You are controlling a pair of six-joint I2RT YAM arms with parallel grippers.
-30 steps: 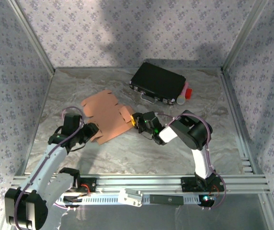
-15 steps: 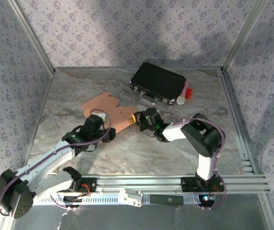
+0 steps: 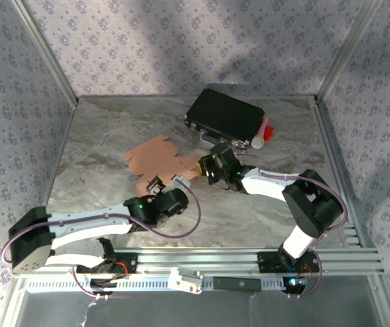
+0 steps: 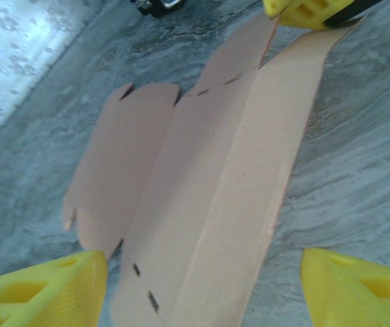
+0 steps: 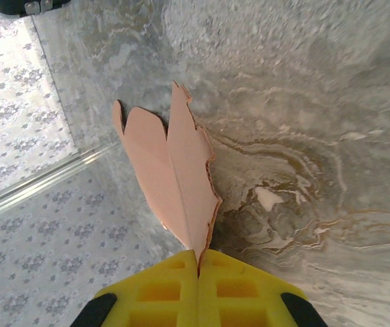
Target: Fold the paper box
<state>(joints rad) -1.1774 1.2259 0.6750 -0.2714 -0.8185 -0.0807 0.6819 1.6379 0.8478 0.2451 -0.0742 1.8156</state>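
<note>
The paper box is a flat salmon-brown die-cut sheet with tabbed flaps, lying mid-table. My right gripper is shut on the sheet's right edge, and in the right wrist view the sheet stands on edge out of the closed yellow tips. My left gripper sits open at the sheet's near edge. In the left wrist view a creased panel of the sheet runs between the spread yellow fingers, touching neither. The right gripper's yellow tips show at the far end.
A black hard case with metal trim lies at the back, just beyond the right gripper. A pink tube with a whitish end and a separate red object lie at its right side. Patterned walls and metal frame rails enclose the table.
My left arm swung from the left side round to the sheet's near edge, and its jaws opened. My right gripper closed on the sheet's right edge and shifted slightly right and back.
</note>
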